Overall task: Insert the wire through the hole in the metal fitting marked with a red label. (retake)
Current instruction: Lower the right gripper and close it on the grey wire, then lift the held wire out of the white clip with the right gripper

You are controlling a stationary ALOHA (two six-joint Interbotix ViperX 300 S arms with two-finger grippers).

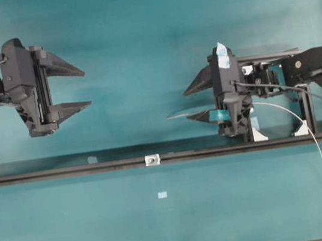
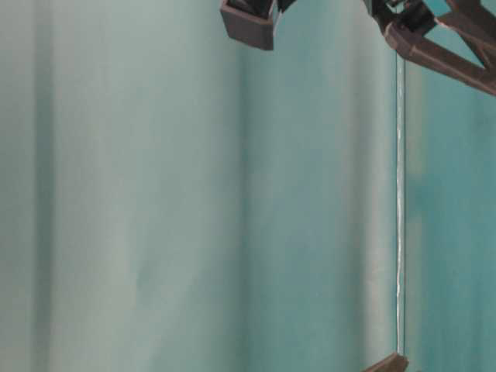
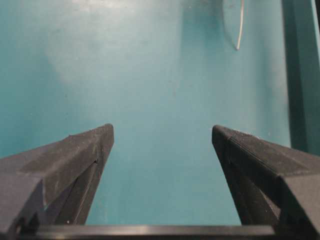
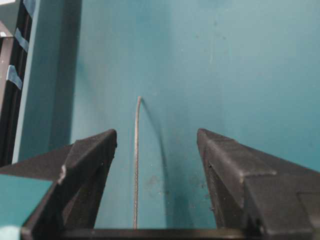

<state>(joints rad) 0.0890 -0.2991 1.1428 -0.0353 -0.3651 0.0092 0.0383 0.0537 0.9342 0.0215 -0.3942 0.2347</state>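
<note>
Wire (image 4: 135,165) lying on the teal mat between the spread fingers of the right gripper (image 1: 191,101), not pinched, long axis running along the fingers, tip pointing toward the left gripper (image 1: 70,88). Right arm clearly nearer. Left gripper well apart, fingers likewise spread around nothing. Metal fitting (image 1: 152,159) sitting on the black rail (image 1: 65,170), off to one side of the wire tip, hole too small to make out. No readable writing; red label not discernible, only blue tape (image 1: 222,57) on the right gripper
</note>
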